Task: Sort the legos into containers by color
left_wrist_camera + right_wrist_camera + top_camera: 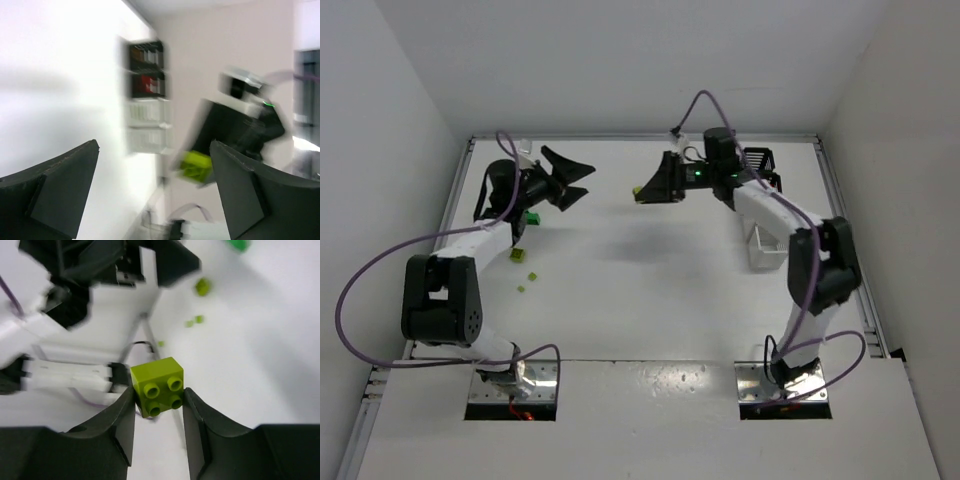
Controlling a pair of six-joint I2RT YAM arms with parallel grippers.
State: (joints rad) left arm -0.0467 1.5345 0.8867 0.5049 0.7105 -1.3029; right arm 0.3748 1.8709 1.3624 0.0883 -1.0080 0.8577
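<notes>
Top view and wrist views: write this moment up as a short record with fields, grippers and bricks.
left gripper: open, empty
right gripper: shut on lime brick, above the table
loose bricks: one dark green, several lime, on the table's left side
bins: four in a row, two black, two white; red shows in one black

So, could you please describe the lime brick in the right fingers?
Follow the right arm to the table's far middle. Its fingers pinch a lime brick with four studs. It alone is gripped; other lime ones lie loose near the left arm.
</notes>
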